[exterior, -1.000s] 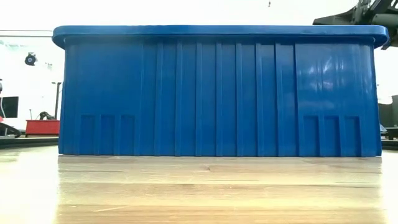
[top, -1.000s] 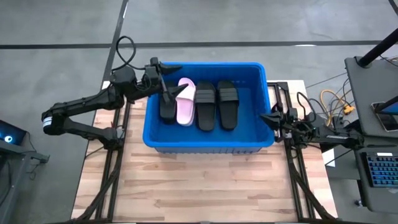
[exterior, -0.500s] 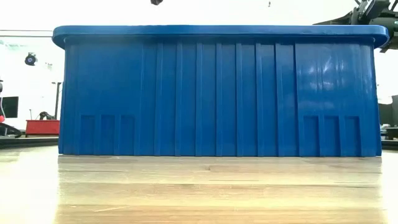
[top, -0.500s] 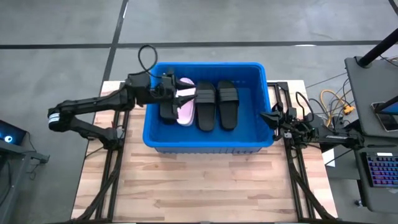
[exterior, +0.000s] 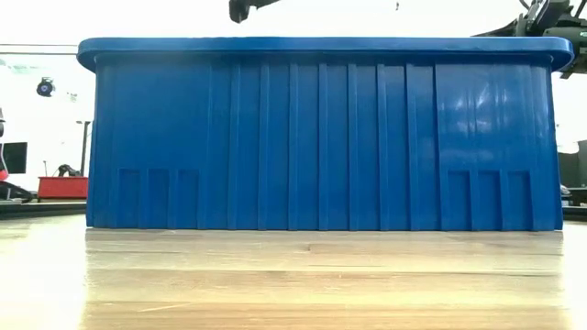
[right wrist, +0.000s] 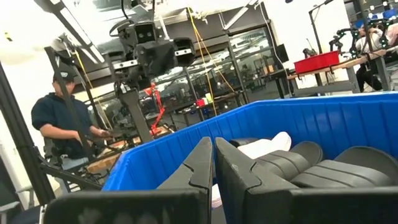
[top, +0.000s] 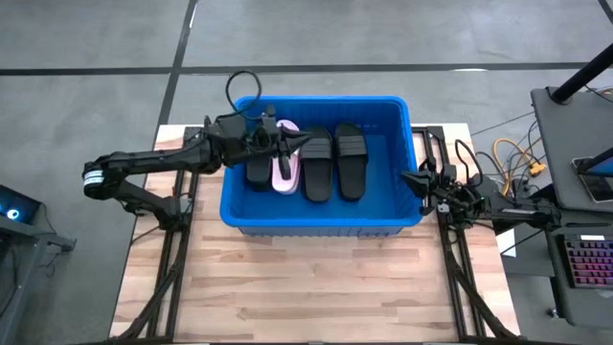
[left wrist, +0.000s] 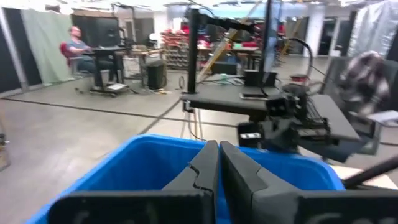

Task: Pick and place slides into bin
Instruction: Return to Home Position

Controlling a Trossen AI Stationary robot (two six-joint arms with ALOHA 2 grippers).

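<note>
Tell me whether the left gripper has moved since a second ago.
Yes: in the high view the left gripper went from the left rim of the bin toward its middle.

Bin [top: 321, 218] is saturated blue all over; in the low view its wall has vertical ribbing with glossy highlights toward the right. Inside it: black slides [top: 350, 161] with ridged straps, plus one pale pink slide [top: 283, 174] left of centre. Table [top: 316, 287] is light wood in a butcher-block strip pattern. Left arm [top: 153, 163] and right arm [top: 498, 206] are matte black. Floor [top: 383, 38] is grey with dark seam lines. Yellow-orange cables [top: 517, 153] at right edge. Red tote [exterior: 62, 188] at far left in the low view.
</note>
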